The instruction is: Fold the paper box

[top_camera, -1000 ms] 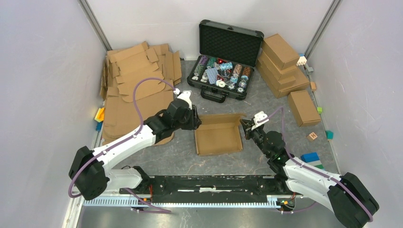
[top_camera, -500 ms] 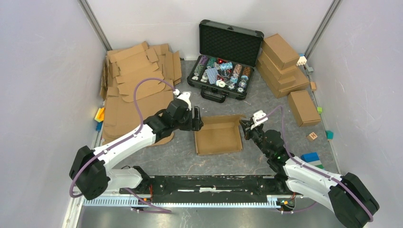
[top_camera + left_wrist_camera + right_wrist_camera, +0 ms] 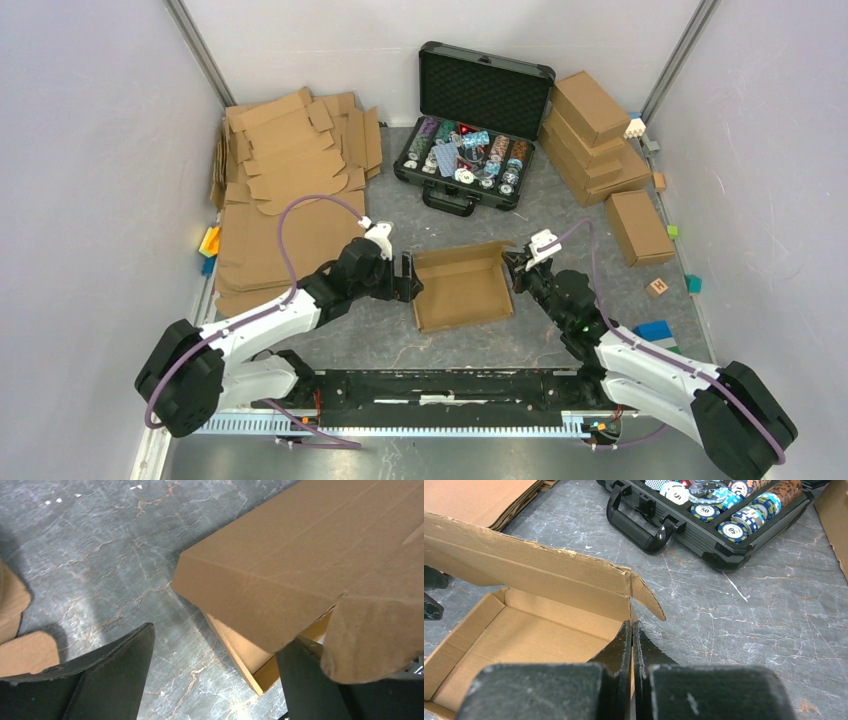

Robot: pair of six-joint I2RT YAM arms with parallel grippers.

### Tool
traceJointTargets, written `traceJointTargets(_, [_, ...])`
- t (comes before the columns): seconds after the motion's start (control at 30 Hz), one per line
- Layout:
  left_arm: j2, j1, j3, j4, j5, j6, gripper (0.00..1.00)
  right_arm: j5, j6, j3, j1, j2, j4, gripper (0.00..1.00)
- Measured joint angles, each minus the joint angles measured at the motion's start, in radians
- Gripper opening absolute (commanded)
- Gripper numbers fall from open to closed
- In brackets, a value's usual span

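Your left fingers (image 3: 120,675) have let go and drawn back, spread wide and gripping nothing, with the left wall of the paper box (image 3: 460,292) just ahead between them. Your right fingers (image 3: 616,655) are clenched at its right wall; whether card is nipped between them I cannot tell. Walls look up and the lid (image 3: 524,567) stands open beyond the fingers, so next you likely swing it down and tuck it, steadying the box on the desk (image 3: 390,335).

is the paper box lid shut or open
Open. The paper box shows its bare floor from above; its lid flap stands up along the far edge, untucked.
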Motion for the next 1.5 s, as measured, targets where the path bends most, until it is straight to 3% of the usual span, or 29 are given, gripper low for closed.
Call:
traceJointTargets(0.27, [0.055, 0.0, -0.038, 0.151, 0.021, 0.037, 0.8, -0.012, 0.007, 0.011, 0.0, 0.003, -0.015, 0.0])
traceJointTargets(0.3, [0.056, 0.0, -0.045, 0.162, 0.022, 0.045, 0.78, -0.013, 0.007, 0.011, 0.0, 0.003, -0.016, 0.0])
traceJointTargets(0.4, [0.066, 0.0, -0.052, 0.186, 0.023, 0.075, 0.58, -0.015, 0.008, 0.013, 0.0, 0.003, -0.021, 0.0])
traceJointTargets(0.53, [0.078, 0.0, -0.052, 0.205, 0.031, 0.102, 0.54, -0.016, 0.008, 0.017, 0.0, 0.004, -0.026, 0.0])
traceJointTargets(0.67, [0.08, 0.0, -0.052, 0.209, 0.039, 0.119, 0.44, -0.019, 0.01, 0.018, 0.0, 0.004, -0.026, 0.0])
traceJointTargets(0.73, [0.079, 0.0, -0.052, 0.208, 0.044, 0.129, 0.47, -0.019, 0.01, 0.018, 0.0, 0.003, -0.029, 0.0])
traceJointTargets(0.83, [0.067, 0.0, -0.052, 0.196, 0.044, 0.134, 0.66, -0.018, 0.01, 0.029, 0.0, 0.004, -0.045, 0.0])
traceJointTargets(0.9, [0.042, 0.0, -0.053, 0.191, 0.044, 0.135, 0.84, -0.016, 0.01, 0.042, 0.0, 0.006, -0.062, 0.0])
traceJointTargets(1.0, [-0.039, 0.0, -0.069, 0.197, 0.049, 0.142, 0.9, -0.014, 0.01, 0.059, 0.0, 0.014, -0.081, 0.0])
traceJointTargets(1.13, [-0.138, 0.005, -0.093, 0.197, 0.055, 0.174, 0.9, -0.012, 0.01, 0.061, 0.0, 0.018, -0.085, 0.0])
traceJointTargets(1.27, [-0.147, 0.005, -0.094, 0.208, 0.061, 0.232, 0.79, -0.012, 0.01, 0.061, 0.0, 0.021, -0.085, 0.0])
traceJointTargets(1.4, [-0.111, 0.005, -0.089, 0.222, 0.078, 0.261, 0.54, -0.013, 0.01, 0.061, 0.0, 0.025, -0.084, 0.0])
traceJointTargets(1.5, [-0.072, 0.005, -0.065, 0.192, 0.069, 0.261, 0.41, -0.014, 0.011, 0.061, 0.0, 0.027, -0.081, 0.0])
